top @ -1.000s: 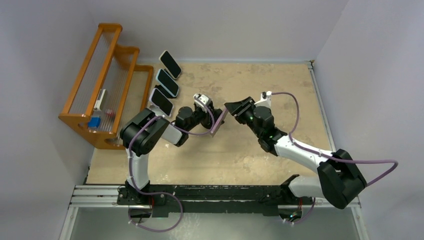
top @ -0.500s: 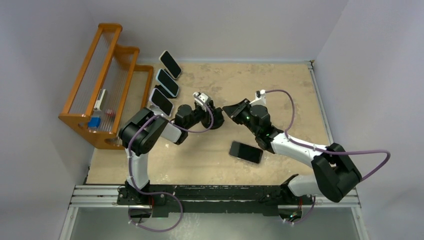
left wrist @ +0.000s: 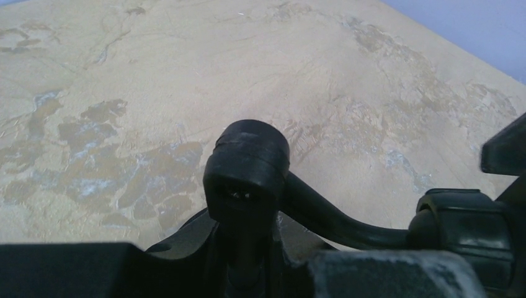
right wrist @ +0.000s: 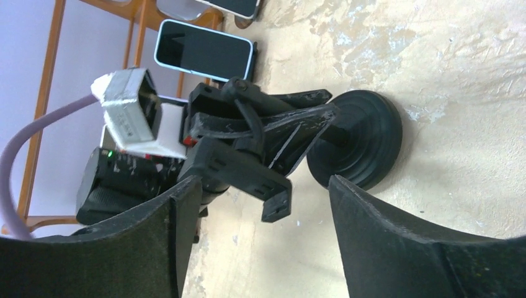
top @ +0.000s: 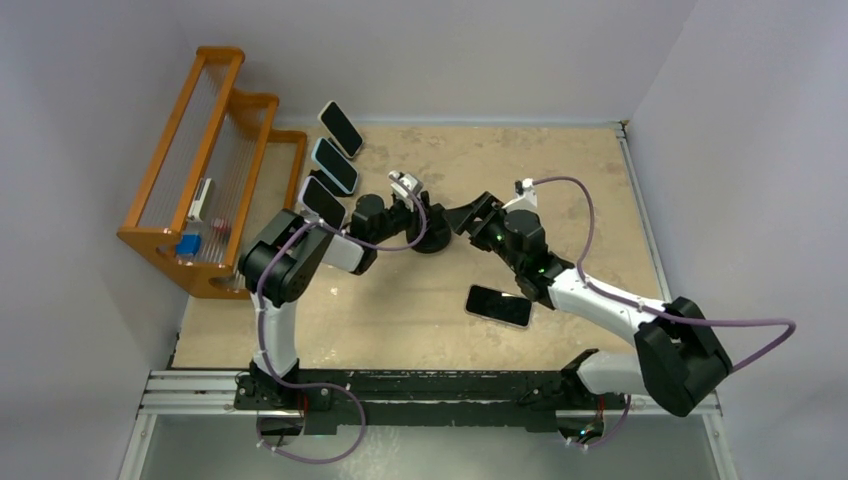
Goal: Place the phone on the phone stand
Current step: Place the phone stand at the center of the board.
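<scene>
The phone (top: 498, 305) lies flat and screen-up on the tabletop (top: 560, 180), towards the near edge and a little right of its middle, just beside the right forearm. It is held by nothing and is well apart from the stand (right wrist: 358, 138).

The stand is kept on its round base near the middle of the tabletop. The left hand (top: 420, 222) is closed on the stand's upper part, as is best seen from the right wrist. This grip is judged to be meant to steady the stand, so that it is not tipped or pushed away when a phone is set into it.

The right hand (top: 468, 215) is held open and empty, its fingers (right wrist: 177, 230) spread wide and pointed at the stand and the left hand.

Three other phones (top: 335, 165) are seen propped in a row by the far left corner, with an orange rack (top: 215, 170) beyond them at the left edge; neither lies in the way. What does stand in the way is the left hand itself, by which much of the stand's upper part is covered. The phone's flat lie is also judged awkward, since little edge is offered to the fingers.
</scene>
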